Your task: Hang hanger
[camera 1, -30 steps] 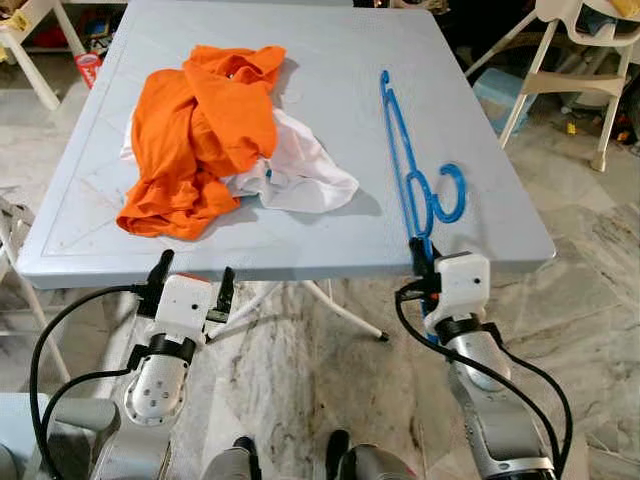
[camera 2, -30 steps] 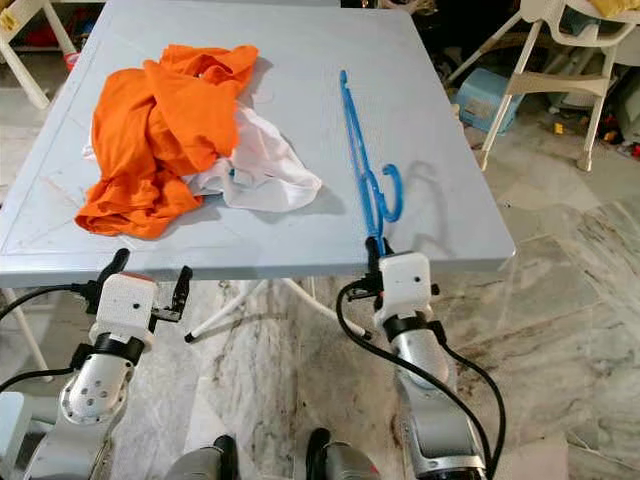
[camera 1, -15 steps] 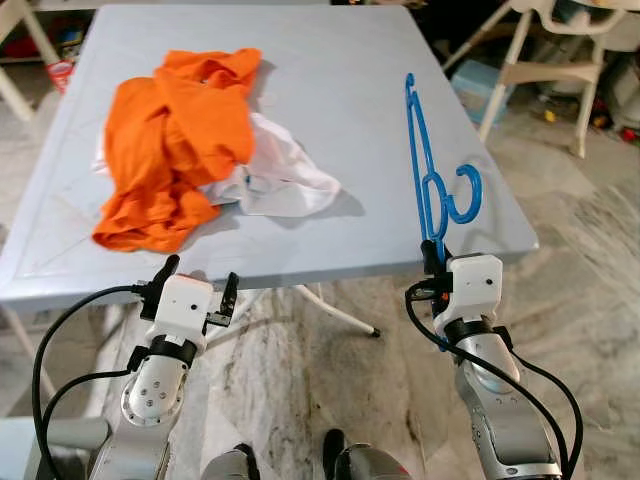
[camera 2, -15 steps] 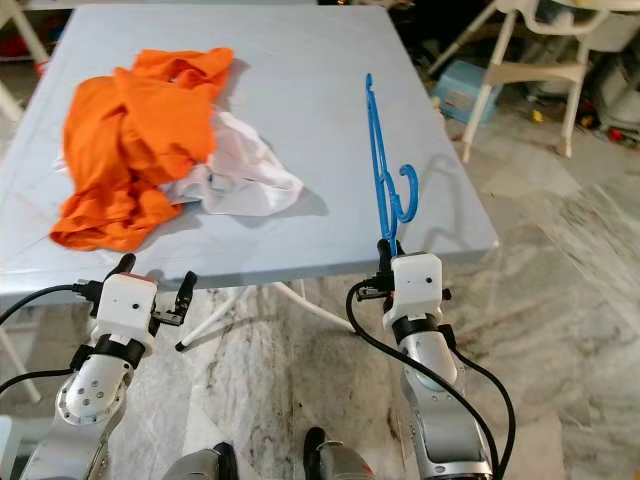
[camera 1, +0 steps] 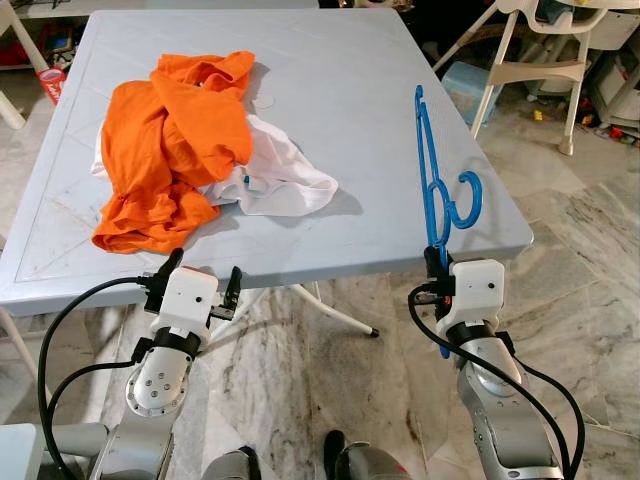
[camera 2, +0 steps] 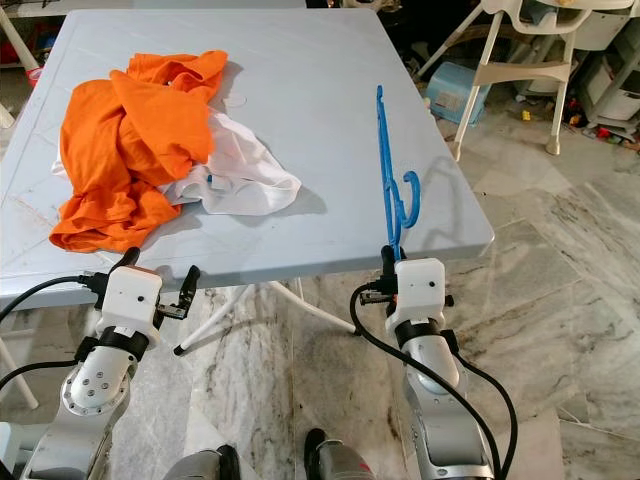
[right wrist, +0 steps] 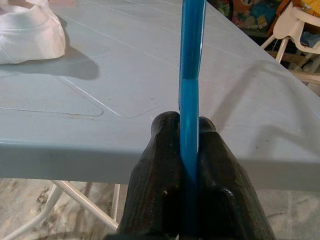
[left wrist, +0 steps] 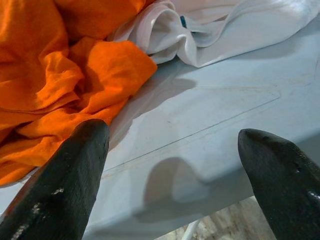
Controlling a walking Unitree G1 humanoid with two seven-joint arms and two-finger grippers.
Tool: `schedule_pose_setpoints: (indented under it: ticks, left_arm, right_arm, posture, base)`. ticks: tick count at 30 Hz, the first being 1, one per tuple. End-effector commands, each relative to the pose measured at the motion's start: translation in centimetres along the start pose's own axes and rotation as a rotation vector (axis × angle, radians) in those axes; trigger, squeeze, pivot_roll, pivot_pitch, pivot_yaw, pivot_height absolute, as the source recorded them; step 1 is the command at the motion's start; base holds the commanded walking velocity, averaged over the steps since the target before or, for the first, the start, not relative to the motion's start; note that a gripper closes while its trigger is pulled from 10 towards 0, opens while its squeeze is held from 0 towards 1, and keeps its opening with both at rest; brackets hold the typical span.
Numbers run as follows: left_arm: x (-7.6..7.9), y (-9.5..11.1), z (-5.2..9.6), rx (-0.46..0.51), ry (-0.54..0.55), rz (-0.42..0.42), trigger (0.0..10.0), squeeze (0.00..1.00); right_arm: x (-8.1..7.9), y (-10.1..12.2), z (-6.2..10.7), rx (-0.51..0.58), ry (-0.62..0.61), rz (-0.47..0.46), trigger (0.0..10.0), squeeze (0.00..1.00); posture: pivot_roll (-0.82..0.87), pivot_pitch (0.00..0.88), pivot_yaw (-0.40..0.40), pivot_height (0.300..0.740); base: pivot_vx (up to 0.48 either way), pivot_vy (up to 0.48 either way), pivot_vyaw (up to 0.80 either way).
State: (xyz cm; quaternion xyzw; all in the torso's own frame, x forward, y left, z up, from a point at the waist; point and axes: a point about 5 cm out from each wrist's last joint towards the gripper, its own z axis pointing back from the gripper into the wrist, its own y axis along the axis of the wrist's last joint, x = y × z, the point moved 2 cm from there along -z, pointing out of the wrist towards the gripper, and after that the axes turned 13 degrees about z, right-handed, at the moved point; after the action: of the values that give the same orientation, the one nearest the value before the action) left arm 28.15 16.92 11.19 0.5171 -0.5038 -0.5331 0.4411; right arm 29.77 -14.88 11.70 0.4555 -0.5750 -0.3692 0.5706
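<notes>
A blue plastic hanger [camera 1: 434, 175] stands up over the right part of the grey table [camera 1: 340, 90], its hook [camera 1: 464, 197] curling to the right. My right gripper [camera 1: 432, 262] is shut on the hanger's lower end, just in front of the table's front edge. In the right wrist view the two black fingers [right wrist: 155, 170] press on either side of the blue hanger bar [right wrist: 192, 60]. My left gripper [camera 1: 201, 281] is open below the table's front left edge with nothing between its fingers [left wrist: 60, 185].
An orange garment [camera 1: 175, 135] lies bunched over a white garment [camera 1: 285, 175] on the table's left half. A white high chair [camera 1: 540, 60] and a light blue box [camera 1: 460, 85] stand on the marble floor [camera 1: 580, 250] to the right.
The camera has shifted, so the table sits slightly differently in view. The right gripper still grips the hanger, now more upright. The left gripper stays open.
</notes>
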Motion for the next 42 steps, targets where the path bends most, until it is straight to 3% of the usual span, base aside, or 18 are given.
schedule_pose_setpoints:
  ticks: [1,35,42]
  left_arm:
    - [0.3,-0.7,0.1,-0.035,-0.009,0.0,10.0,0.0]
    - [0.6,0.2,-0.8,-0.015,-0.024,0.007,10.0,0.0]
    - [1.2,0.8,-2.0,-0.001,-0.038,0.093,10.0,0.0]
  right_arm:
    - [0.0,-1.0,0.2,-0.049,0.007,-0.003,10.0,0.0]
    - [0.1,-0.7,-0.1,-0.043,0.004,-0.007,10.0,0.0]
    - [0.6,-0.6,-0.4,-0.038,-0.006,-0.002,10.0,0.0]
  posture:
    - [-0.02,0.186,-0.024,0.74]
    - [-0.03,0.186,-0.023,0.74]
    - [-0.04,0.188,-0.016,0.74]
  base:
    - [0.0,0.0,0.0]
    - [-0.247,0.0,0.0]
    - [0.0,0.0,0.0]
